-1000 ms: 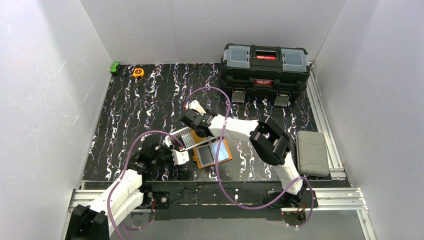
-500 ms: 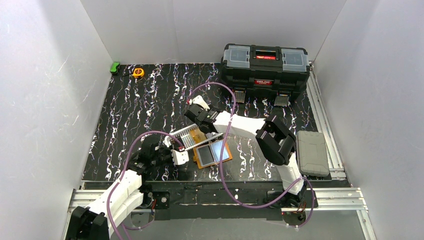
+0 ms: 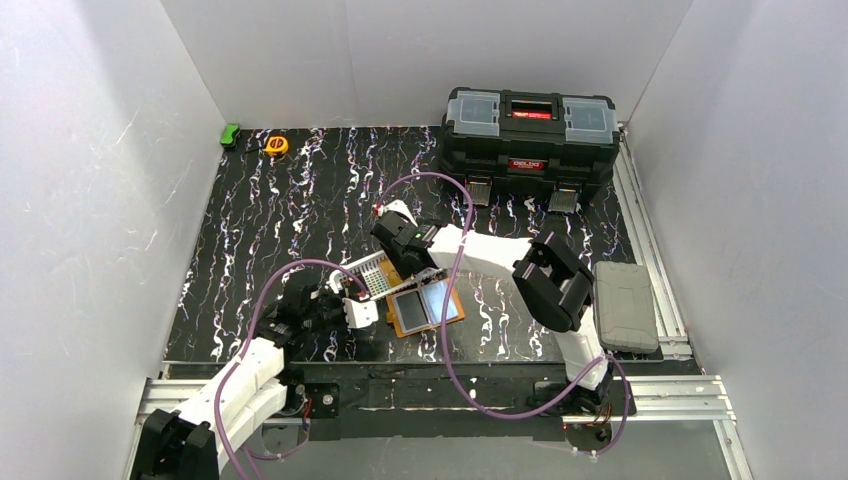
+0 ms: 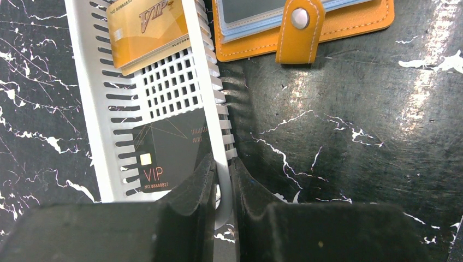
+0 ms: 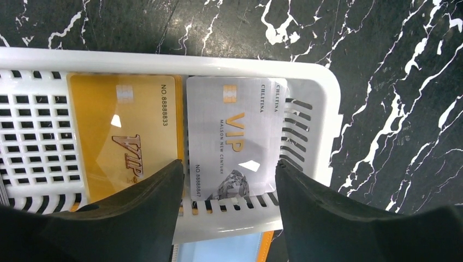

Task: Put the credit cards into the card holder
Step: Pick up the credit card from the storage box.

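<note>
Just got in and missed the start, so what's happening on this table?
The left gripper is clamped on the rim of the white basket, steadying it. The right gripper hangs open over the silver card, which lies in the basket beside a gold card; a black card is in there too. The card holder lies open next to the basket.

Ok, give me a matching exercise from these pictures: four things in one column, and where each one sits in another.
1 silver card
2 black card
3 card holder
4 toolbox

A at the table's far edge
B in the basket, beside the left hand
C in the basket, below the right hand
D open on the table

Pairs: 1-C, 2-B, 3-D, 4-A
</note>
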Controlling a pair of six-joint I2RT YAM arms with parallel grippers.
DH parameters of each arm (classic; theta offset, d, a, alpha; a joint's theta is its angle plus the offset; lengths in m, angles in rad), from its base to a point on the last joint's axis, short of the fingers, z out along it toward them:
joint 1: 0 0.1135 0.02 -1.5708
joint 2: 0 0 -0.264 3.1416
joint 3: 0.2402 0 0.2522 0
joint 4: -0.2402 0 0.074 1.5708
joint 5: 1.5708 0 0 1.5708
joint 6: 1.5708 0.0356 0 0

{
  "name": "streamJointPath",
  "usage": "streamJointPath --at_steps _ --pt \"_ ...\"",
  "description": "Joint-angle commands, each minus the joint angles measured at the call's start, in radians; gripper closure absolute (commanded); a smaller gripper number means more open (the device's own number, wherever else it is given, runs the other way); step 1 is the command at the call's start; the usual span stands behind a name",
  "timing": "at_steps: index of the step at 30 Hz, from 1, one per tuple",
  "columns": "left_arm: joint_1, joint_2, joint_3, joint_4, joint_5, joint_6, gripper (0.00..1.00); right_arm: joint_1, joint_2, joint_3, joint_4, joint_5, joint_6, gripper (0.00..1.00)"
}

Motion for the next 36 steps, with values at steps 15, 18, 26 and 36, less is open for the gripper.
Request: streamJointPath --at_steps 15,18,26,36 --pt "0.005 0.017 0.039 0.016 0.007 0.004 1.0 0.033 0.146 0.125 -0.047 0.078 0.003 0.38" --pt "0.005 0.023 0.042 0.017 0.01 0.002 1.0 0.04 0.147 0.112 -0.045 0.075 0.019 0.41" --pt "0.005 0.034 0.051 0.018 0.022 -0.002 1.0 0.043 0.114 0.071 -0.003 0.048 0.029 0.51" --pt "0.005 0.021 0.039 0.014 0.033 -0.002 1.0 0.042 0.062 0.048 0.039 0.067 0.017 0.87"
